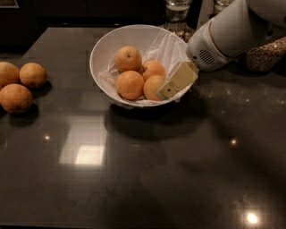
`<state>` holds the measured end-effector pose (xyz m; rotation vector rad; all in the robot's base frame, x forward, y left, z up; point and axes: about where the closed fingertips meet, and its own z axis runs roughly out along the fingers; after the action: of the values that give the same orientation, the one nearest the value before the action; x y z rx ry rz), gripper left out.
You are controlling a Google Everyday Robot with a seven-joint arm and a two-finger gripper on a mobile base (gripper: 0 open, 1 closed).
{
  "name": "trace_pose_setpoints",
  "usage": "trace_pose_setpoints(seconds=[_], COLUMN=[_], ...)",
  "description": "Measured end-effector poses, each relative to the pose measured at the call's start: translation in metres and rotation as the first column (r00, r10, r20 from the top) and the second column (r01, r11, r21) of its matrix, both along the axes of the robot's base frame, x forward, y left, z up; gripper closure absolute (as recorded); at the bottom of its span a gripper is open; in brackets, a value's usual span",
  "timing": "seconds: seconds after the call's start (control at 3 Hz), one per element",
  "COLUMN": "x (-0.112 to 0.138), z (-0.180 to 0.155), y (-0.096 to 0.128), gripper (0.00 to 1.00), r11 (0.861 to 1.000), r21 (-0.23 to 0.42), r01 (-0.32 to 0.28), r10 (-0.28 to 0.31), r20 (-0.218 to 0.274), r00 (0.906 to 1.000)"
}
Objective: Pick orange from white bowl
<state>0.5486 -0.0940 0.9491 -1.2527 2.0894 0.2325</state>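
Note:
The white bowl (pixel 103 53), lined with crinkled plastic film, stands on the dark table at the back centre. It holds several oranges. The paler orange (pixel 151 87) lies at the bowl's front right, beside a deeper orange one (pixel 129 84). Two more lie behind them (pixel 128 58) (pixel 153 69). My gripper (pixel 177 80), cream-coloured on a white arm (pixel 232 31), reaches in over the bowl's right rim. It hovers above the paler orange's right side and hides part of it.
Three loose oranges (pixel 20 85) lie on the dark table (pixel 147 170) at the far left. Glass jars (pixel 178 10) stand behind the bowl. A jar of grain (pixel 264 53) stands at the back right, under the arm.

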Motion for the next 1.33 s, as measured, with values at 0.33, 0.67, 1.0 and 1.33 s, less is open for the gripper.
trace_pose_setpoints(seconds=[0.33, 0.67, 1.0, 1.33], x=[0.004, 0.007, 0.009, 0.014], z=[-0.006, -0.013, -0.024, -0.034], y=[0.006, 0.010, 0.021, 0.028], gripper=[0.00, 0.04, 0.04, 0.15], r11=[1.000, 0.998, 0.996, 0.995], r21=[-0.012, -0.042, -0.074, -0.092], r01=[0.027, 0.051, 0.049, 0.046], r10=[-0.027, -0.050, -0.048, -0.045], r20=[0.008, 0.023, 0.020, 0.012], r00=[0.9996, 0.9985, 0.9986, 0.9989])
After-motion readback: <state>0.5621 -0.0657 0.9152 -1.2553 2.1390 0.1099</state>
